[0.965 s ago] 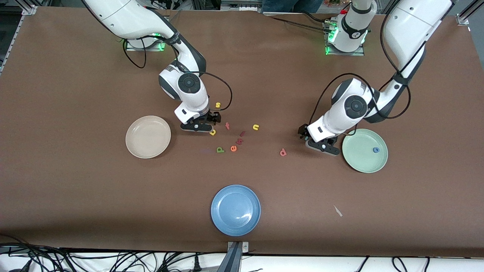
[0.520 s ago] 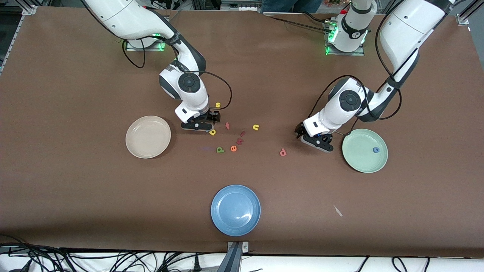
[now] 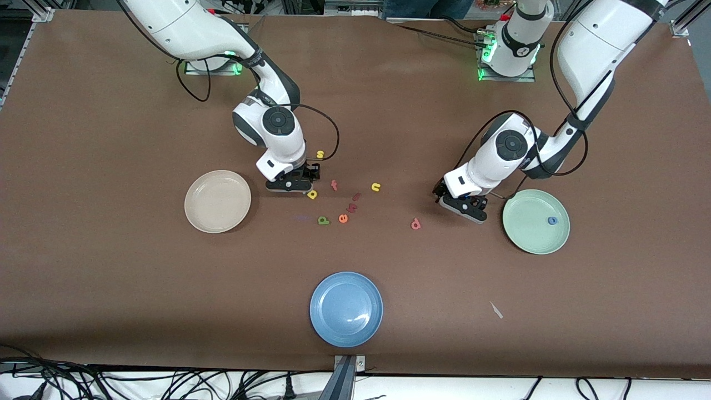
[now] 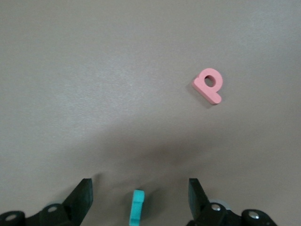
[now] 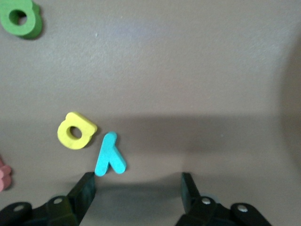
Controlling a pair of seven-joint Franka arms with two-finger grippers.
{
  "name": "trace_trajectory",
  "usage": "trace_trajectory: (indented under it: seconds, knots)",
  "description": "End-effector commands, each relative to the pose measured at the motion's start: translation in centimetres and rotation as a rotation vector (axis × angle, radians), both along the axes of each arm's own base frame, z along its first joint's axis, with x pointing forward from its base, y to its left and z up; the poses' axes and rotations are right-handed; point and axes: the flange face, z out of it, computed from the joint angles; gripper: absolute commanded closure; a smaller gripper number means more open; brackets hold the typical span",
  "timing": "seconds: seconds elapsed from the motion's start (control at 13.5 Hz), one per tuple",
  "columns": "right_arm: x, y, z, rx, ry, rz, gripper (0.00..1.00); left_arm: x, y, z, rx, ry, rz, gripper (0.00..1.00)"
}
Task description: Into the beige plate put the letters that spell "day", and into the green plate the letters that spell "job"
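**Both grippers low over letters, fingers apart**

The right gripper point(image 3: 293, 183) is hanging low over the worktop point(image 3: 111, 278), between the beige plate point(image 3: 217, 201) and the cluster of loose letters. Its fingers point(image 5: 84, 188) are standing apart with nothing between them. The teal "y" point(image 5: 110, 154) is lying flat just off one fingertip, and the yellow "a" point(image 3: 312, 194) is lying just beside it. The green "d" point(image 3: 323, 220) is sitting nearer to the front camera than the "a". The beige plate is holding no letters.

The left gripper point(image 3: 464, 205) is hovering low over the worktop, between the pink "b" point(image 3: 415, 224) and the green plate point(image 3: 536, 221). Its fingers point(image 4: 82, 197) are spread open, and the teal "j" point(image 4: 137, 207) is lying on the worktop between them, touching neither. The blue "o" point(image 3: 552, 220) is resting in the green plate, on the side away from the left gripper.

Other items: a yellow "s" point(image 3: 320, 154), a yellow "n" point(image 3: 376, 186), an orange "e" point(image 3: 343, 218) and dark red letters point(image 3: 353, 202) are lying in the cluster. A blue plate point(image 3: 346, 309) is sitting nearest the front camera.
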Motion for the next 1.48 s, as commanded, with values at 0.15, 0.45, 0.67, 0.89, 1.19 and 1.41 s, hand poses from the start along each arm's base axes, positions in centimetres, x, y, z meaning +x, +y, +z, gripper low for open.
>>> trace_trajectory:
  seconds: [0.15,0.45,0.67,0.89,1.19,1.41]
  knots:
    - [0.2,-0.2,-1.0,0.018,-0.019,0.008,0.28,-0.5,-0.1,-0.1,0.016,-0.005,-0.002,0.13]
    - [0.2,-0.2,-1.2,0.018,-0.018,0.010,0.50,-0.7,0.3,-0.6,0.018,0.008,0.006,0.22]
    - [0.1,-0.2,-1.2,0.015,-0.019,0.017,0.57,-0.9,0.7,-1.0,0.020,0.018,0.013,0.25]
    - [1.0,0.2,-0.6,0.029,-0.034,0.007,0.44,-0.9,1.1,-1.4,0.020,0.027,0.022,0.56]
    - [2.4,1.0,-0.5,0.042,-0.057,0.015,0.32,-0.1,2.3,-1.2,0.017,0.024,0.068,1.00]
    - [2.0,1.4,-1.1,0.051,-0.064,0.038,0.32,2.1,3.2,1.5,0.001,-0.024,0.164,1.00]
